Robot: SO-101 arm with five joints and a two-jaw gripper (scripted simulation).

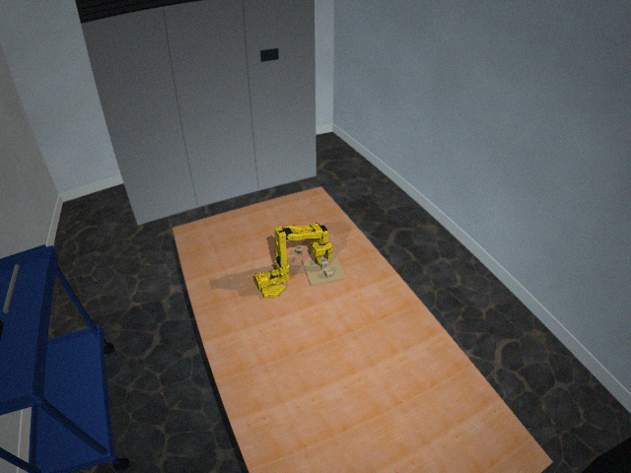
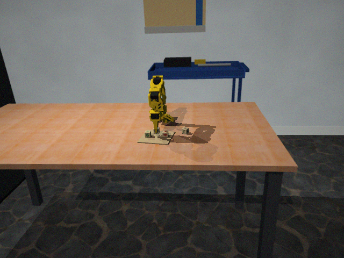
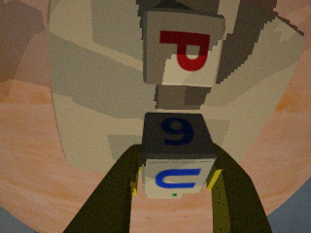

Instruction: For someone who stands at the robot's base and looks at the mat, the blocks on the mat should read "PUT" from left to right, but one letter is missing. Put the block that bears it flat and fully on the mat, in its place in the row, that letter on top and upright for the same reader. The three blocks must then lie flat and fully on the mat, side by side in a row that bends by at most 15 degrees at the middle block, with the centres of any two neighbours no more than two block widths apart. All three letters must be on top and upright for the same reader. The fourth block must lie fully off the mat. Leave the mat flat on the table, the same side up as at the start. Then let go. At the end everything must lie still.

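My gripper (image 1: 324, 261) (image 2: 156, 131) (image 3: 175, 183) is shut on the U block (image 3: 177, 167) (image 1: 324, 264). Its blue U faces up towards the palm, turned the same way as the P; a dark blue 9 or 6 is on the side towards the P block. The block is low over the mat (image 1: 315, 278) (image 2: 153, 142) (image 3: 78, 107); any gap below it is unclear. The P block (image 2: 165, 134) (image 3: 187, 50) lies on the mat with its red P on top. Another block (image 1: 327, 273) (image 2: 148, 134) stands on the mat at the other side; its top letter is unreadable.
The fourth block (image 1: 298, 249) (image 2: 185, 130) lies on the table (image 1: 367, 367) (image 2: 83, 133), off the mat on the P block's side. The arm's shadow falls across part of the mat and table. A blue cart (image 1: 71, 381) (image 2: 194, 73) stands beyond the table.
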